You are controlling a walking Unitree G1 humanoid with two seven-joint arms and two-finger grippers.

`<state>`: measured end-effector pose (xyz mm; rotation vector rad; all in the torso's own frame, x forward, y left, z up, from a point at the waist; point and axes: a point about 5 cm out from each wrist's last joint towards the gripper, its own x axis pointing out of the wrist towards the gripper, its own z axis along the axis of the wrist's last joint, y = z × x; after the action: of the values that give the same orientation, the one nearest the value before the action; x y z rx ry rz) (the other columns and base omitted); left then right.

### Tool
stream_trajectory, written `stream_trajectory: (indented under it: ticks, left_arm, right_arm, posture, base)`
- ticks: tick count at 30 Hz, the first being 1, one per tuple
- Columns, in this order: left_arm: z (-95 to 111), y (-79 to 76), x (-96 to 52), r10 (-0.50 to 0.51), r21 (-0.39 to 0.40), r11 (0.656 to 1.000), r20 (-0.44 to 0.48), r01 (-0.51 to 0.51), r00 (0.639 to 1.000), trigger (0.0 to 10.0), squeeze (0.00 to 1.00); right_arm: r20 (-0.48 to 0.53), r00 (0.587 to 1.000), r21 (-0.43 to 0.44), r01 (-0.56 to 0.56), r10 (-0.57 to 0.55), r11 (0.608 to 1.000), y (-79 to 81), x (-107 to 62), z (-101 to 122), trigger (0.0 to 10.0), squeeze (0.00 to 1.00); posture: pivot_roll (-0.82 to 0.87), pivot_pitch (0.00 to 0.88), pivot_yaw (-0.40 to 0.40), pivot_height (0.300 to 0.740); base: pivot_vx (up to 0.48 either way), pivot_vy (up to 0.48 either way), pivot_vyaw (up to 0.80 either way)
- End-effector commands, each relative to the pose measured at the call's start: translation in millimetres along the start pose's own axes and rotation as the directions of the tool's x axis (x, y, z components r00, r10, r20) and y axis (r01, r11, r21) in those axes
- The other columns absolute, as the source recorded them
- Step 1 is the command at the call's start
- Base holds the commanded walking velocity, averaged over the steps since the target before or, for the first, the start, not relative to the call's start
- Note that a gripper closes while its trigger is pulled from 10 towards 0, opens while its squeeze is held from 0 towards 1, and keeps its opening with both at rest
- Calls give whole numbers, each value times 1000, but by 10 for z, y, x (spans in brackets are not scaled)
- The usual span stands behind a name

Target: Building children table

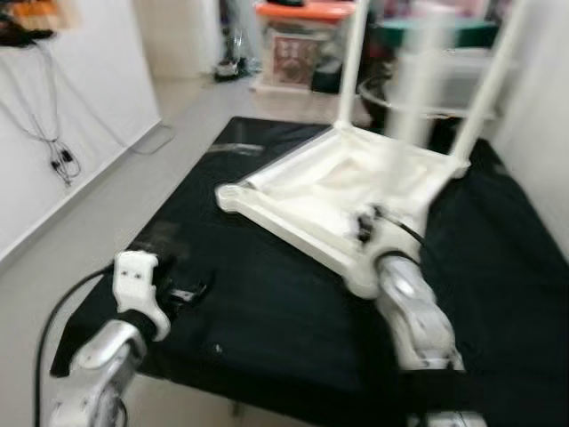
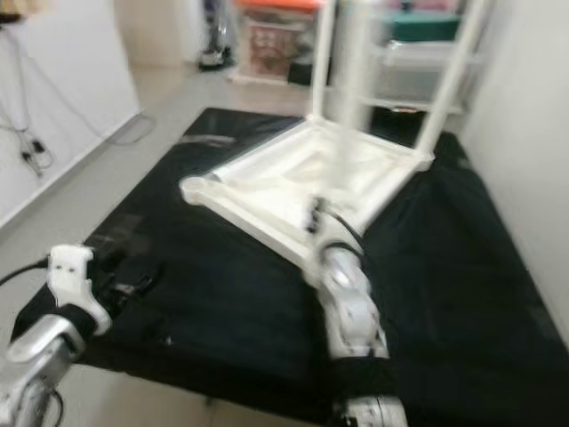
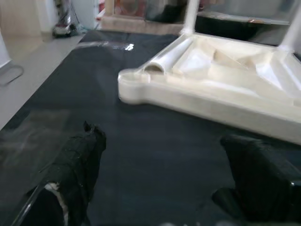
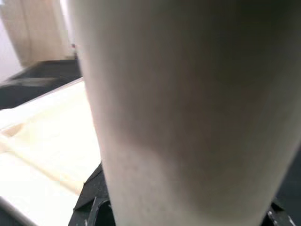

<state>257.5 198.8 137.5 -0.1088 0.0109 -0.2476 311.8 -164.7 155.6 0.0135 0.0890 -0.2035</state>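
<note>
One white children's table top lies upside down on the black-covered counter, toward its far edge and right of centre, with one rounded corner pointing at the left side. Legs stand up from it: two thin white legs rise clearly at the far corners, and a third, badly blurred, leg shows between them; the exact count cannot be told through the blur. The underside is a shallow tray of ribs and raised rims, and the nearest left corner carries an open round socket.

The right claw is over the near right corner of the table top. In the right wrist view a thick white leg stands right in front of the camera between the black fingers, which sit apart on either side of it; whether they actually press on it cannot be told.

The left claw hovers low over the near left part of the counter, its two black fingers spread wide with nothing between them, pointing toward the table top and well apart from it.

Beyond the counter, one storage bin with an orange lid sits on the floor, and cables hang on the white wall at the left.
</note>
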Motion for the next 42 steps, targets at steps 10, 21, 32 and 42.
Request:
stream_trajectory:
  ticks: [10,21,32,42]
  left_arm:
    - [-27,-41,11,-43,-4,999,-21,43,999,10000,0]
    - [-62,-38,-2,-43,1,999,-28,43,999,10000,0]
    - [-56,-37,11,-52,0,999,-37,52,998,10000,0]
    - [-36,-39,29,-51,-9,999,-20,51,999,10000,0]
  right_arm:
    - [205,683,18,-719,701,695,602,-60,576,10000,0]
    - [21,274,-173,-946,961,274,1020,-67,362,0,0]
    - [-133,991,2,-11,11,1000,330,259,-160,0,0]
    - [190,806,6,-572,561,820,539,-103,394,10000,1000]
  posture:
    - [2,0,26,740]
    - [32,0,24,740]
    - [3,0,41,740]
    - [-19,0,52,740]
  base:
    - [0,0,0]
    - [0,0,0]
    - [0,0,0]
    - [0,0,0]
